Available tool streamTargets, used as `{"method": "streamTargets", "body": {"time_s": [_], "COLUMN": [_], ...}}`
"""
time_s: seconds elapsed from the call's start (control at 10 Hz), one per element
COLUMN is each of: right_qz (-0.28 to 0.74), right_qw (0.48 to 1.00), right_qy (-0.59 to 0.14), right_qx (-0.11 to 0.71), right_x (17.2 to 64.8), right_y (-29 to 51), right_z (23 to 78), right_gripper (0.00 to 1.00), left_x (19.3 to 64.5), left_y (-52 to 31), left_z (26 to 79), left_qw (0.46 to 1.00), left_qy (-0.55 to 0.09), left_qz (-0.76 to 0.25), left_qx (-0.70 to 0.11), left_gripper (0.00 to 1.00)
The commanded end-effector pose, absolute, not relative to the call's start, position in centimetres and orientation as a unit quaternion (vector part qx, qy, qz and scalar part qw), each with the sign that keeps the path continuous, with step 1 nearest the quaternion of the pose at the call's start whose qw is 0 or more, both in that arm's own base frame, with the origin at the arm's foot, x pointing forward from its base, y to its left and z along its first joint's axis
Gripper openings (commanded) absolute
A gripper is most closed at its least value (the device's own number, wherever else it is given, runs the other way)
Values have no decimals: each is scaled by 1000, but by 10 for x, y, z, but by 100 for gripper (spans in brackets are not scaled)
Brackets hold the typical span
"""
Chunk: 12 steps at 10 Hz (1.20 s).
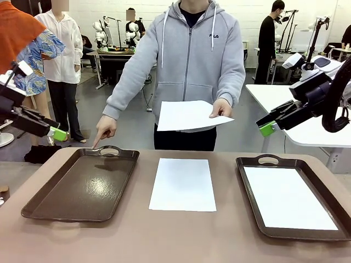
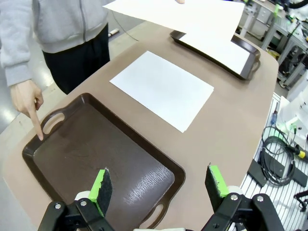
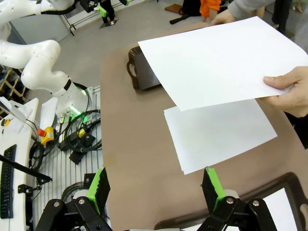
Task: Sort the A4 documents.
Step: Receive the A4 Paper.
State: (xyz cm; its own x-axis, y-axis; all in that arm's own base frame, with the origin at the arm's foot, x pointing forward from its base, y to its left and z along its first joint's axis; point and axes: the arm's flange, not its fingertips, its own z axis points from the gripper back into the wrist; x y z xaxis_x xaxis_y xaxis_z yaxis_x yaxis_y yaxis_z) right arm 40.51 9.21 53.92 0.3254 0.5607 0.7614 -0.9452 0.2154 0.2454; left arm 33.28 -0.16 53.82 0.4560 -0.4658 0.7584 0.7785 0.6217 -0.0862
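One A4 document (image 1: 183,184) lies flat on the table between two brown trays; it also shows in the left wrist view (image 2: 162,88) and the right wrist view (image 3: 219,134). A second sheet (image 1: 288,197) lies in the right tray (image 1: 249,189). The person holds a third sheet (image 1: 189,115) in one hand above the far edge, also seen as the held sheet (image 3: 221,60). Their other hand (image 1: 104,130) points a finger at the left tray (image 1: 82,186), which holds nothing. My left gripper (image 1: 57,133) hangs open at the far left, my right gripper (image 1: 267,128) open at the right, both above the table.
The left tray's handle (image 2: 52,122) sits under the pointing finger (image 2: 36,122). Cables and a floor grating (image 2: 279,159) lie past the table's edge. Another white table (image 1: 307,118) stands behind the right arm. Other people stand in the background.
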Motion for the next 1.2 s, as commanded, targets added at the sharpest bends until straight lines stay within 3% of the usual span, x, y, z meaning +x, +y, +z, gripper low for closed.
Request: {"method": "streamTargets", "body": {"time_s": [0.0,0.3,0.7,1.1], "right_qz": [517,517,517,517], "right_qw": [730,730,730,730], "right_qy": [-270,-270,-270,-270], "right_qx": [356,356,356,356], "right_x": [403,403,403,403], "right_y": [92,92,92,92], "right_z": [538,538,538,538], "right_gripper": [100,100,100,100], "left_x": [338,350,411,470], "left_y": [-8,-24,-70,-115], "left_z": [555,573,561,538], "left_qw": [844,867,899,889], "left_qy": [-364,-330,-244,-167], "left_qz": [-334,-284,-197,-120], "left_qx": [-207,-242,-305,-408], "left_gripper": [100,100,100,100]}}
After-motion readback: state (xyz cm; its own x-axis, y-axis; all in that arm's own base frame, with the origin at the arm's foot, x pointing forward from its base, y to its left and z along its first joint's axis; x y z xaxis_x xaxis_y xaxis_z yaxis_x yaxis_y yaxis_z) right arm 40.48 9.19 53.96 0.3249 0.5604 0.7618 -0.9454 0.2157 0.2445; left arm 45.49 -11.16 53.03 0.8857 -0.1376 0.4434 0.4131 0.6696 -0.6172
